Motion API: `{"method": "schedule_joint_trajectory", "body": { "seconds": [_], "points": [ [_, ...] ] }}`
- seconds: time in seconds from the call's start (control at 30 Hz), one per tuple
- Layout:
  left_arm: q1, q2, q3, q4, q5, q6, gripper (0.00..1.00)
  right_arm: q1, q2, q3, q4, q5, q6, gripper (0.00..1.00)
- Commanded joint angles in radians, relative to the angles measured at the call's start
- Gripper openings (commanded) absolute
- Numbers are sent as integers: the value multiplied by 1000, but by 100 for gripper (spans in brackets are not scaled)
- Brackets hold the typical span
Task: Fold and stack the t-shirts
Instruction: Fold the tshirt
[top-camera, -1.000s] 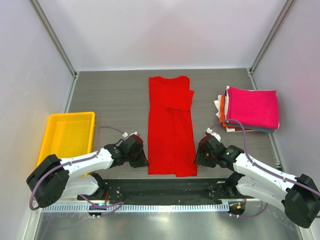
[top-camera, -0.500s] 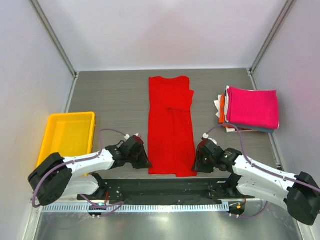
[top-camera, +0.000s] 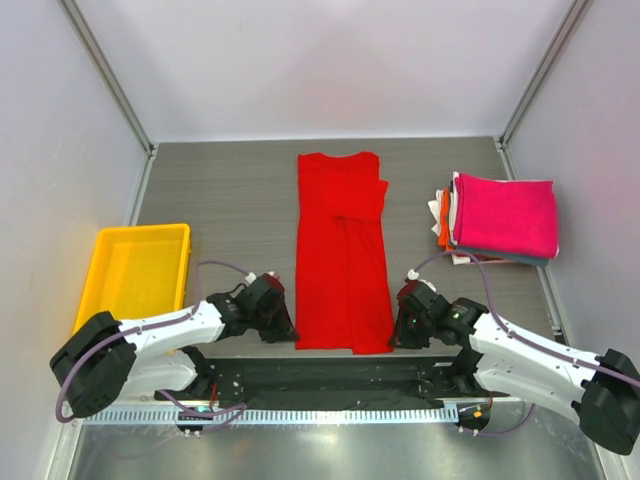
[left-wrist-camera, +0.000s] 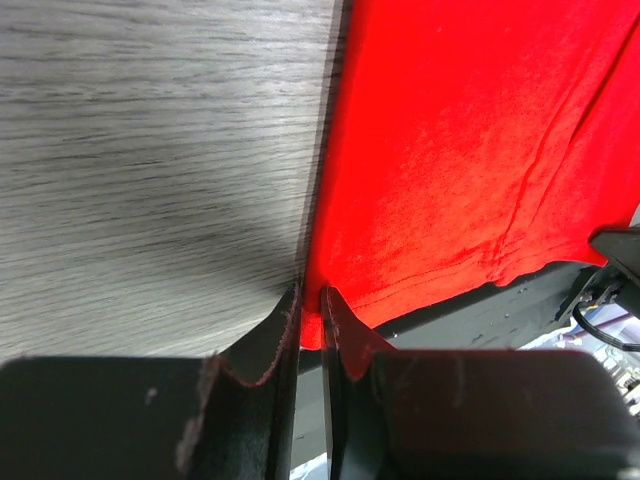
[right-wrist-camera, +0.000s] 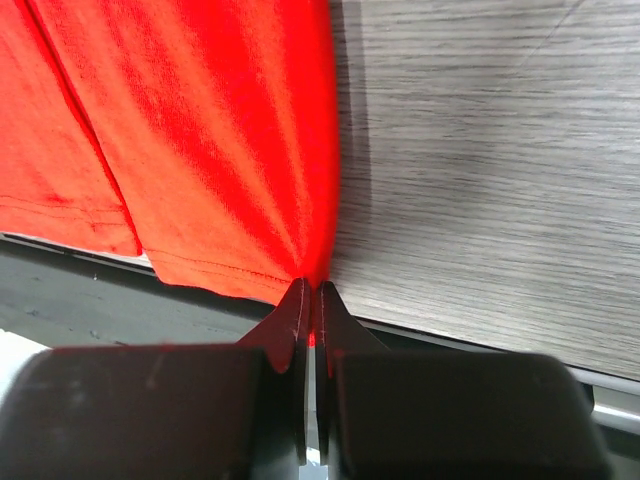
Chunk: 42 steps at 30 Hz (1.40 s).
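Grey wood-grain table (top-camera: 230, 190) carries everything. The red shirt (top-camera: 342, 260) lies lengthwise down its middle, folded into a long strip, with the collar end far and the hem at the near edge. The stack (top-camera: 505, 215) of folded shirts, pink on top, sits at the right, well apart from it. A yellow tray (top-camera: 140, 229) rests at the left. The left gripper (left-wrist-camera: 310, 300) pinches the hem's near left corner, its fingers closed on the cloth. The right gripper (right-wrist-camera: 310, 290) clamps the near right corner the same way.
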Motion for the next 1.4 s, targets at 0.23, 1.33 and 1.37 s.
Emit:
{"method": "schedule_joint_trajectory", "body": {
  "seconds": [0.23, 1.33, 1.37],
  "points": [
    [-6, 29, 24, -28, 60, -3, 14, 6, -33, 29, -3, -18, 7, 1],
    [-4, 69, 6, 35, 86, -40, 19, 6, -32, 26, 1, -12, -2, 1],
    [-6, 67, 3, 47, 89, -41, 16, 8, -33, 29, 3, -11, -2, 1]
  ]
}}
